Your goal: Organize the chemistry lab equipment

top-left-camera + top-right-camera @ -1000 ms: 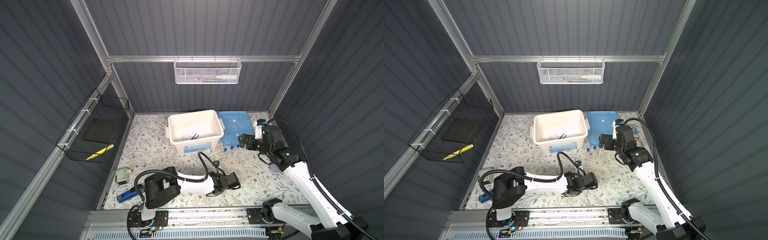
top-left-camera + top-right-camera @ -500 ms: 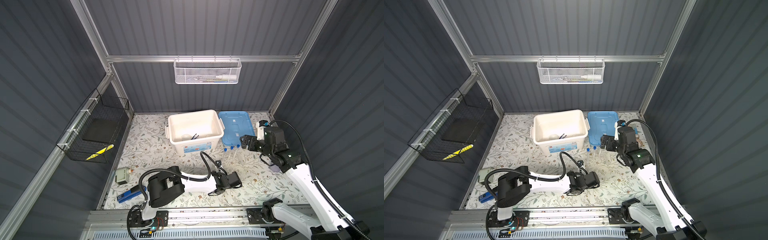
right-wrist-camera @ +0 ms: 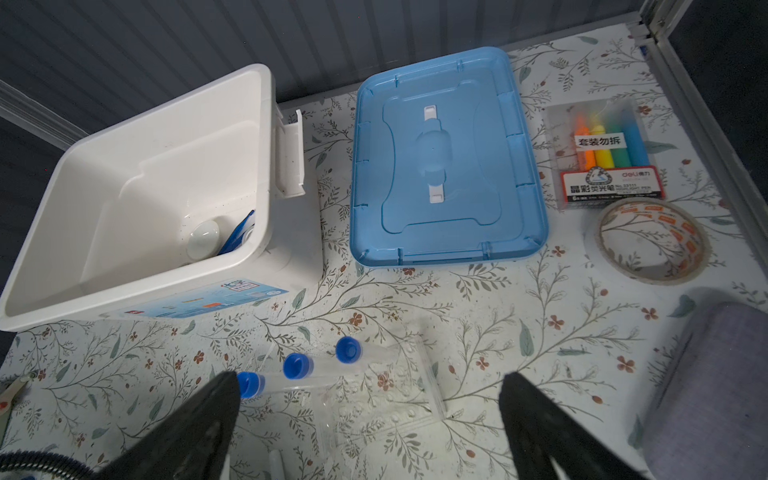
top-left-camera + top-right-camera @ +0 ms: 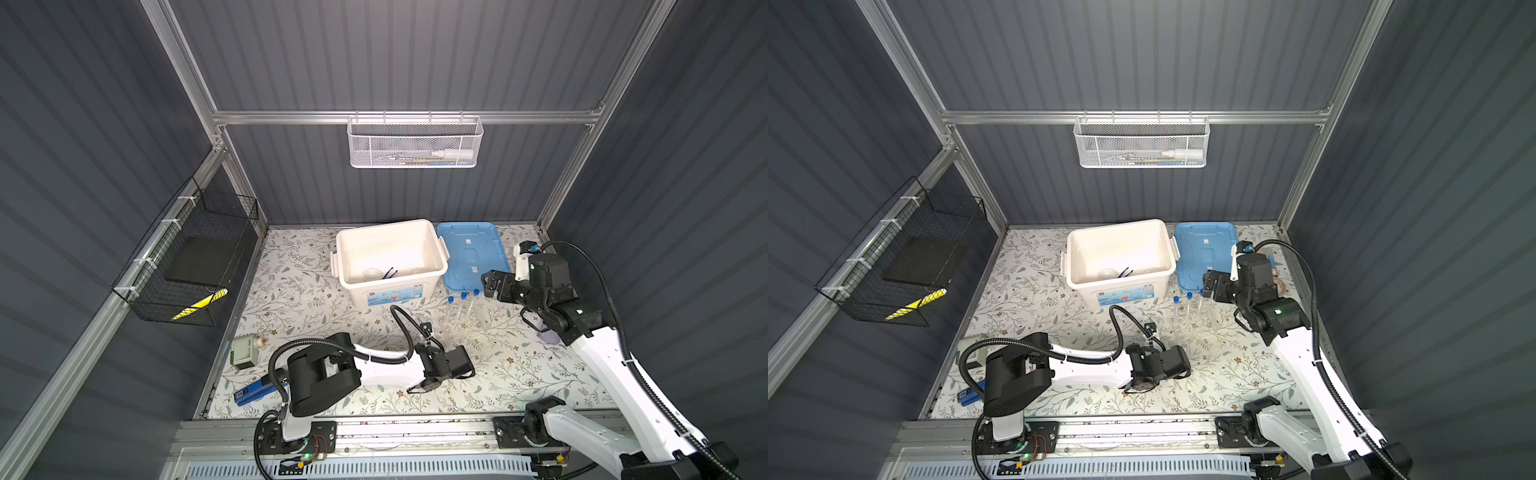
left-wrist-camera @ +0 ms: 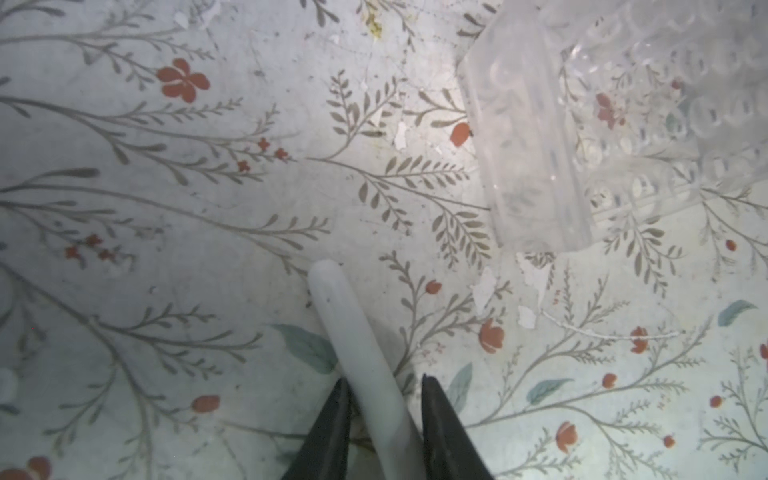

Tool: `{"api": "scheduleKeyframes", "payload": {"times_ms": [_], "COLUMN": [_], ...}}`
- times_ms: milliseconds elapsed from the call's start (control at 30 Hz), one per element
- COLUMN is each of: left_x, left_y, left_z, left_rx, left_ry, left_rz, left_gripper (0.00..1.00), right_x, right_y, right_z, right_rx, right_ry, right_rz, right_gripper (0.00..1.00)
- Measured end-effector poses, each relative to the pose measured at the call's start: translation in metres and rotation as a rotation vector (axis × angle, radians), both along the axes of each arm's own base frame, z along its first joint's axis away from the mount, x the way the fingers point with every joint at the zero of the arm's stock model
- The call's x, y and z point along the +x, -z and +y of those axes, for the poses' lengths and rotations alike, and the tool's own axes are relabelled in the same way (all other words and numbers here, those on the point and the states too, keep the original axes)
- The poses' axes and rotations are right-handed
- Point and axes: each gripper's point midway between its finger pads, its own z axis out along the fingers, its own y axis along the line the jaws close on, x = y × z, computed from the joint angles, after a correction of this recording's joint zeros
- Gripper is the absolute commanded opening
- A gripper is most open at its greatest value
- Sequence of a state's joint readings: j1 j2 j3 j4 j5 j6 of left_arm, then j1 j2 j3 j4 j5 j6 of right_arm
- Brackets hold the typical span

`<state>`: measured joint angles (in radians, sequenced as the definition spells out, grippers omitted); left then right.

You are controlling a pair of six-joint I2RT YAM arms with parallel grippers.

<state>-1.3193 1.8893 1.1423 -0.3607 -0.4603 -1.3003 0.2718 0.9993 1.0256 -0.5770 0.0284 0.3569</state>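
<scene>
A white pestle (image 5: 357, 345) lies on the floral mat, and my left gripper (image 5: 384, 380) is closing on its thicker end near the front of the mat (image 4: 419, 388). The clear tube rack (image 5: 540, 145) stands just beyond the pestle. Three blue-capped test tubes (image 3: 297, 365) sit in that rack (image 3: 386, 399). My right gripper (image 3: 369, 382) hangs open above the tubes with nothing between its fingers; in a top view it is at the right (image 4: 492, 282). The white bin (image 3: 137, 286) holds a white dish (image 3: 203, 239) and dark blue tweezers (image 3: 239, 235).
A blue lid (image 3: 449, 166) lies flat right of the bin. A marker pack (image 3: 606, 153), a tape roll (image 3: 652, 241) and a grey cloth (image 3: 715, 390) sit at the far right. A white mesh basket (image 4: 413, 145) and a black wire basket (image 4: 187, 257) hang on the walls.
My left gripper's jaws have narrowed onto the pestle. The right arm has shifted slightly towards the right with its jaws still wide.
</scene>
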Motion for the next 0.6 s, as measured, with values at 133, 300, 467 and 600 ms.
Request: {"api": "scheduleKeyframes", "payload": {"times_ms": [133, 300, 467, 600], "left_x": [-0.001, 0.001, 0.006, 0.013], "left_y": [0.000, -0.001, -0.007, -0.014], "left_z": [0.017, 0.038, 0.062, 0.084], "left_rx": [0.017, 0.043, 0.069, 0.088], "left_ry": [-0.020, -0.046, -0.078, -0.108], "left_rz": [0.000, -0.006, -0.018, -0.032], "left_gripper": [0.26, 0.26, 0.25, 0.26], "right_x": [0.000, 0.000, 0.001, 0.001], "right_y": [0.001, 0.005, 0.005, 0.006], "right_z": [-0.001, -0.002, -0.003, -0.003], "right_rx": [0.001, -0.001, 0.001, 0.001], "right_ry": [0.002, 0.006, 0.008, 0.008], "right_rz": [0.002, 0.012, 0.014, 0.017], "right_gripper": [0.99, 0.99, 0.99, 0.99]}}
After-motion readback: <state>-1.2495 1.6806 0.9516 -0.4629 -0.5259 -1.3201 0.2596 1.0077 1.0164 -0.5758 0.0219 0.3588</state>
